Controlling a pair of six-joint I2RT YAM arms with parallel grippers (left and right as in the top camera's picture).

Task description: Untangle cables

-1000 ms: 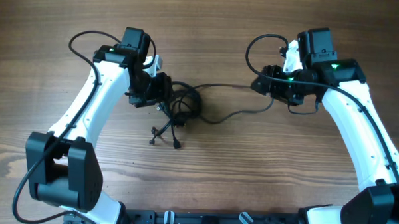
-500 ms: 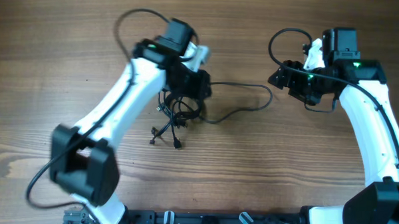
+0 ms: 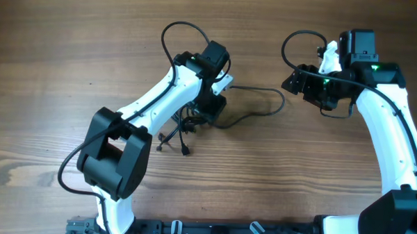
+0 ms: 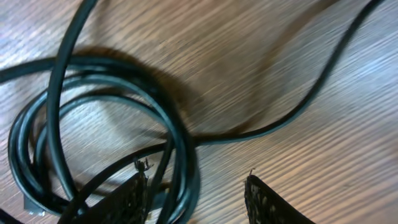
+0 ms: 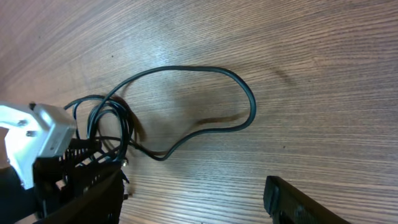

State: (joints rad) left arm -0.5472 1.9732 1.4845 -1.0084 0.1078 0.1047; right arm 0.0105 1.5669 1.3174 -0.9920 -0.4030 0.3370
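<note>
The cables (image 3: 186, 124) are thin black cords in a small tangle at the table's middle. Two plug ends (image 3: 171, 145) stick out toward the front. One long strand (image 3: 281, 100) loops out to the right. My left gripper (image 3: 212, 109) is open, low over the tangle's right edge. In the left wrist view the coiled cables (image 4: 93, 106) lie to the left, and a few strands pass between the left gripper's open fingers (image 4: 196, 202). My right gripper (image 3: 292, 82) is open and empty, just right of the loop; the right wrist view (image 5: 193, 205) shows the loop (image 5: 245, 99) ahead of it.
The wooden table (image 3: 57, 70) carries nothing else. Thicker black wires arch over each arm's wrist. The left arm's white wrist (image 5: 37, 134) shows at the left of the right wrist view. A black rail runs along the front edge (image 3: 211, 232).
My left arm has swung right, from the tangle's left side to over its right edge. My right gripper drew back to the right, and the long strand now lies loose in a loop.
</note>
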